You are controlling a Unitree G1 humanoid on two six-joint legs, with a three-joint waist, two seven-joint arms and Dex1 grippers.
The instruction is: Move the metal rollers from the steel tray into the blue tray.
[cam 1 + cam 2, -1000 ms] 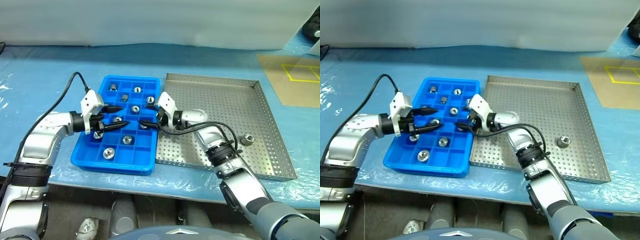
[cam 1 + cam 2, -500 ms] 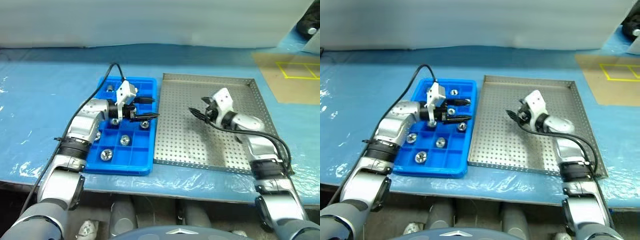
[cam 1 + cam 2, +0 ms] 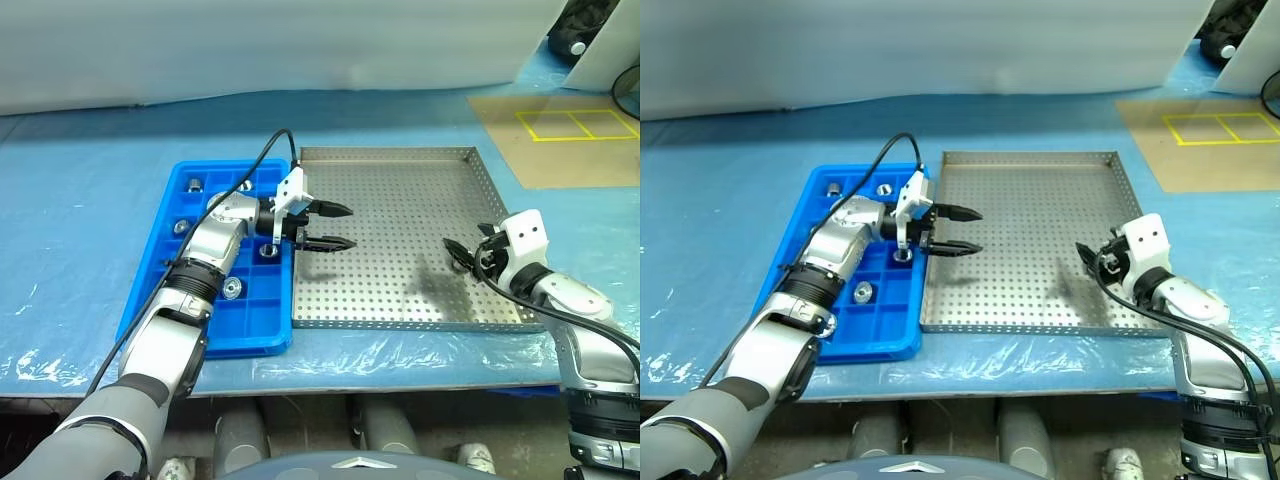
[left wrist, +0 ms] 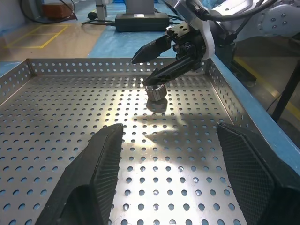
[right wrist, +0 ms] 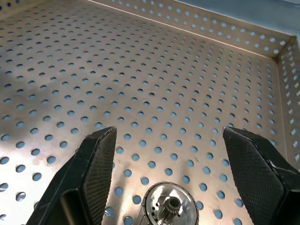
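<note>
**Last roller on the steel tray sits between the right gripper's open fingers**

One metal roller (image 4: 156, 91) lies on the perforated floor of the steel tray (image 3: 400, 190), near the tray's right rim and towards its front edge. It stands on end, its hollow centre facing up, so its axis is upright and its round wall is what the fingers would meet. In the right wrist view it (image 5: 170, 204) lies just ahead of the wrist and centred in the gap between the two fingers, though they do not touch it.

The right gripper (image 3: 462, 254) hangs low over that spot with its fingers apart and nothing held. In the left wrist view its fingertips (image 4: 150, 65) slant down to just above the roller. My judgement is that the coming move turns on this: the roller is directly below and between the right fingers, so a short drop and a squeeze across its wall should take it.

The left gripper (image 3: 334, 226) is well apart from the roller, reaching over the steel tray's left part, fingers apart and empty. The right arm is plainly the nearer one.

The blue tray (image 3: 160, 300) lies just to the left of the steel tray, their long rims touching or nearly so. Several rollers (image 3: 231, 290) already sit in its square compartments.

No brand, label or writing can be read on the trays or rollers.
</note>
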